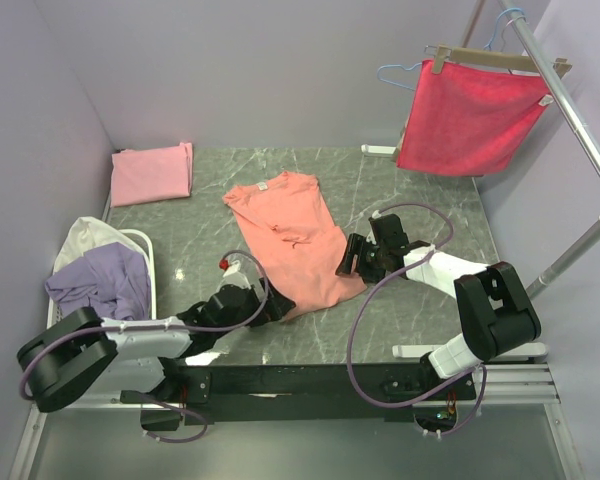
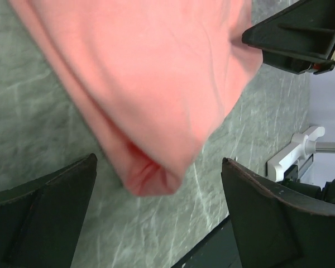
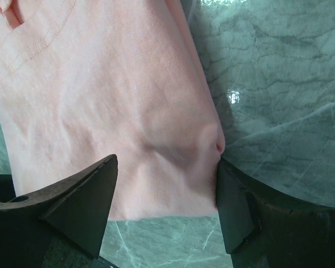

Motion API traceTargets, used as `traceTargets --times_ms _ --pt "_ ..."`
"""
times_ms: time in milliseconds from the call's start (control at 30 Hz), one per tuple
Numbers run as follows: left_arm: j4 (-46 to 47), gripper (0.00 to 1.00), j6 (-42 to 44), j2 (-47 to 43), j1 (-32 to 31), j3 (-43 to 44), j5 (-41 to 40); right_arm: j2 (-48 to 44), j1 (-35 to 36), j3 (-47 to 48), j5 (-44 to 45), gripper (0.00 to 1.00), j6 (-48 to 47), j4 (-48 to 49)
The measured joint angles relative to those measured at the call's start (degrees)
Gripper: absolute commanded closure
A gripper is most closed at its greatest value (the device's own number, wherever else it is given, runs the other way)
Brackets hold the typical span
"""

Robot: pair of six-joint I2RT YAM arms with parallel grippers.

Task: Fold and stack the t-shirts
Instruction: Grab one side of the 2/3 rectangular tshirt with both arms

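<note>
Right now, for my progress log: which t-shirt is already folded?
The light pink t-shirt, a flat rectangle in the far left corner; the salmon-orange t-shirt lies spread out, the lavender t-shirt crumpled.

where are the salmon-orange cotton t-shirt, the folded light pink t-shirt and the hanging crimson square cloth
salmon-orange cotton t-shirt (image 1: 290, 240), top view, mid chest
folded light pink t-shirt (image 1: 152, 173), top view, centre
crimson square cloth (image 1: 470, 120), top view, middle
</note>
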Motion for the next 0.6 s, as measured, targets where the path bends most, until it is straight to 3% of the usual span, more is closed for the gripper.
traceTargets --times_ms 67,233,333,467,600 --pt "0.5 0.01 0.3 2.0 0.0 1.2 0.0 0.0 0.0 0.0 0.0 0.24 0.0 0.1" --pt "1.3 0.12 0.6 7.0 0.0 4.6 0.5 0.1 0.0 0.0 -0.2 0.24 -0.2 0.1" --pt "0.7 0.22 0.5 7.1 0.0 4.8 0.5 0.1 0.0 0.0 -0.2 0.24 -0.2 0.1" --pt "-3.7 0.45 0.4 5.1 -0.1 4.7 0.2 0.0 0.0 -0.1 -0.1 0.24 -0.2 0.1" --pt "-8.4 0.57 0.4 2.5 -0.2 4.1 -0.3 0.0 0.0 -0.1 -0.1 0.24 -0.2 0.2"
